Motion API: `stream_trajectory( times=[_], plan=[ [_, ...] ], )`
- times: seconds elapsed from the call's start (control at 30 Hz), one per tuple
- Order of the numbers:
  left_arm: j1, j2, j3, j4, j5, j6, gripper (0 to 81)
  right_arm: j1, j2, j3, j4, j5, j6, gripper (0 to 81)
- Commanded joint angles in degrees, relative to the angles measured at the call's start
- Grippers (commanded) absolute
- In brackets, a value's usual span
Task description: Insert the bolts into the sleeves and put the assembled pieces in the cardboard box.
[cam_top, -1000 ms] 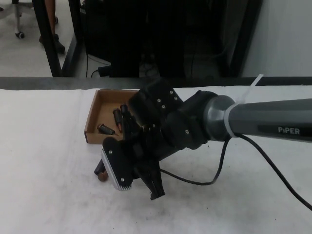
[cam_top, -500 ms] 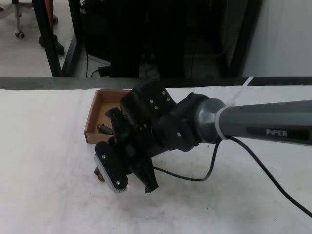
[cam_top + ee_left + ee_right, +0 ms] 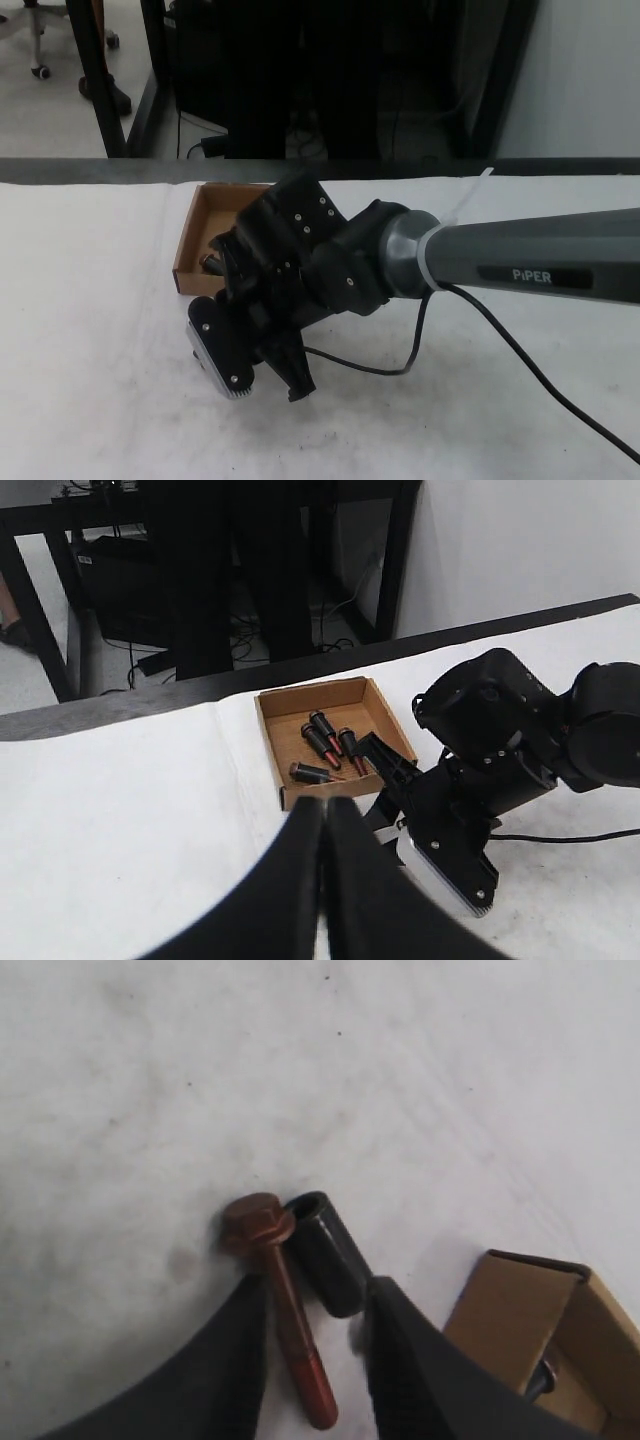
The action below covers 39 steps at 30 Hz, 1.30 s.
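A red-brown bolt lies on the white bench with a black sleeve touching it beside its head. My right gripper is open just above them, one finger on each side of the pair. It hangs next to the near corner of the cardboard box, and in the high view the right gripper and its wrist hide the bolt. Several assembled pieces lie inside the cardboard box. My left gripper is shut with nothing in it, held back from the box and facing it.
The right arm stretches in from the right with a loose black cable trailing on the white bench cover. The bench's dark back edge runs just behind the box.
The right arm has swung left and a little nearer, and its wrist now covers the bolt that showed beside it on the bench a second ago.
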Motion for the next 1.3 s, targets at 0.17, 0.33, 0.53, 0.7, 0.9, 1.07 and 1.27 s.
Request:
stream_trajectory(
  times=[0.17, 0.33, 0.53, 0.7, 0.9, 1.07, 1.27],
  plan=[
    [0.1, -0.3, 0.1, -0.3, -2.1, 1.7, 0.8, 0.1, -0.2, -0.6, 2.1, -2.0, 0.2, 31.2],
    [0.1, -0.3, 0.1, -0.3, -2.1, 1.7, 0.8, -0.1, -0.2, -0.6, 1.9, -2.0, -1.3, 31.2],
    [0.1, -0.3, 0.1, -0.3, -2.1, 1.7, 0.8, -0.1, -0.2, -0.6, 1.9, -1.8, -2.1, 31.2],
    [0.1, -0.3, 0.1, -0.3, -2.1, 1.7, 0.8, -0.1, -0.1, -0.6, 1.9, -1.5, -2.2, 31.2],
    [0.1, -0.3, 0.1, -0.3, -2.1, 1.7, 0.8, -0.6, 1.6, -1.3, 1.9, -1.5, -2.5, 31.2],
    [0.1, -0.3, 0.1, -0.3, -2.1, 1.7, 0.8, -0.6, 4.4, -4.5, 1.9, 0.6, -2.6, 31.2],
    [0.1, -0.3, 0.1, -0.3, -2.1, 1.7, 0.8, -0.8, 4.9, -6.7, 5.9, 0.4, -2.6, 31.2]
  ],
)
